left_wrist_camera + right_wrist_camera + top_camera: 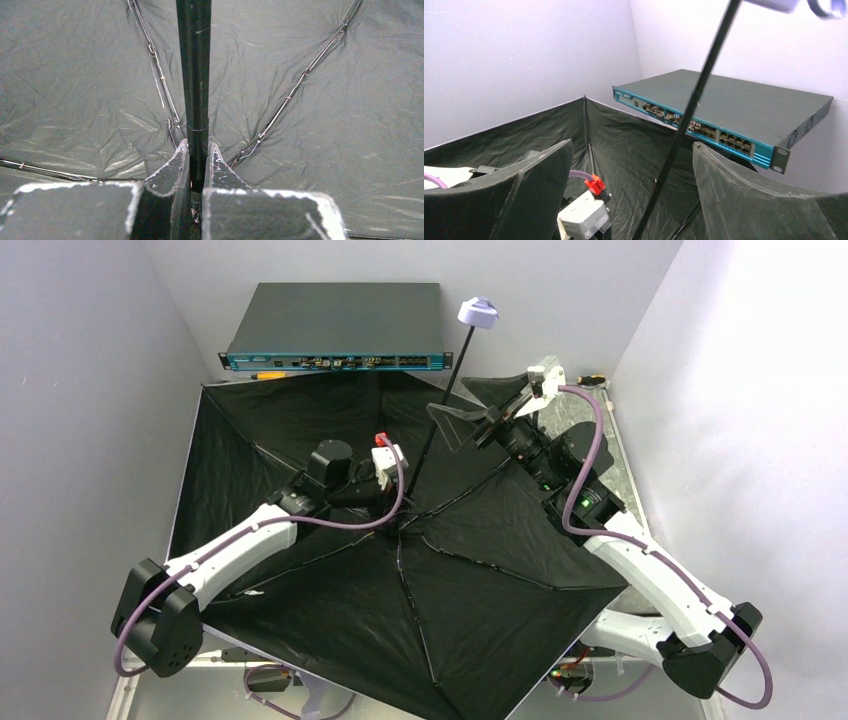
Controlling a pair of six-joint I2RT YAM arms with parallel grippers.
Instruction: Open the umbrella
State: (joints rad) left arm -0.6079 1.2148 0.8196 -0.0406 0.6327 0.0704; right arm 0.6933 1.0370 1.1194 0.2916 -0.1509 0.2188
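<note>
The umbrella lies spread open and upside down on the table, its black lining and ribs facing up. Its thin black shaft rises toward the back, ending in the lilac knob. My left gripper is shut on the shaft just above the hub; in the left wrist view both fingers press the shaft. My right gripper is open beside the upper shaft. In the right wrist view the shaft passes between its wide-apart fingers, untouched, and the knob shows at the top edge.
A teal-fronted network switch stands at the back, just behind the canopy's edge, and shows in the right wrist view. A yellow-handled tool lies by it, another at the back right. White walls enclose the table.
</note>
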